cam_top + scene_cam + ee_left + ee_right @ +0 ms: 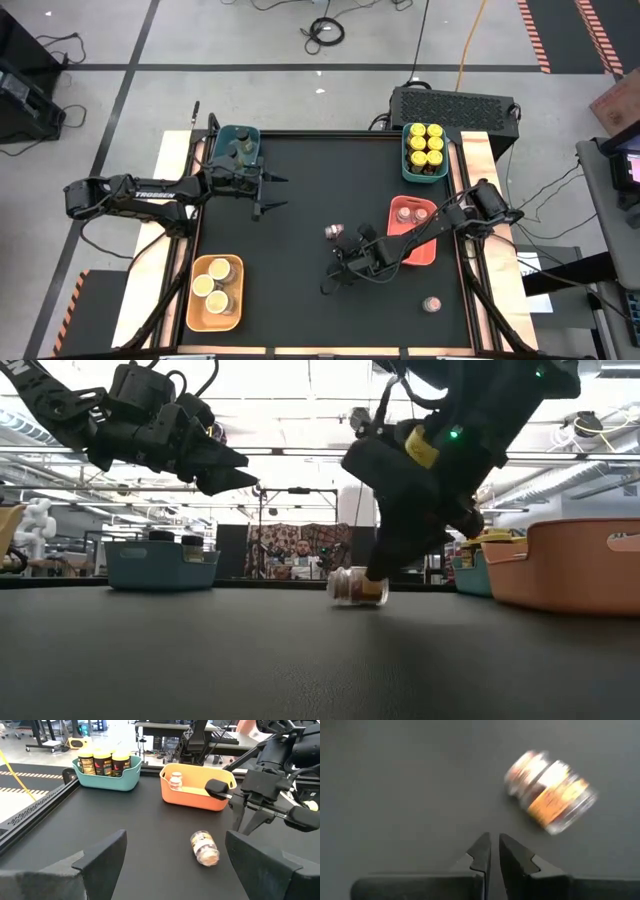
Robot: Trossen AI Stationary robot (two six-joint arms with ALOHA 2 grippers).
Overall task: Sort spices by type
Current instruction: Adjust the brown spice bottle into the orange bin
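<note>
Hovering above the tabletop [300, 180] beside the blue tray [238, 136], the left gripper [272, 192] stood wide open and empty. At centre, a small jar [334, 232] lay on its side. Just beside it, the right gripper [493, 851] sat low with fingers almost closed, holding nothing.
</note>
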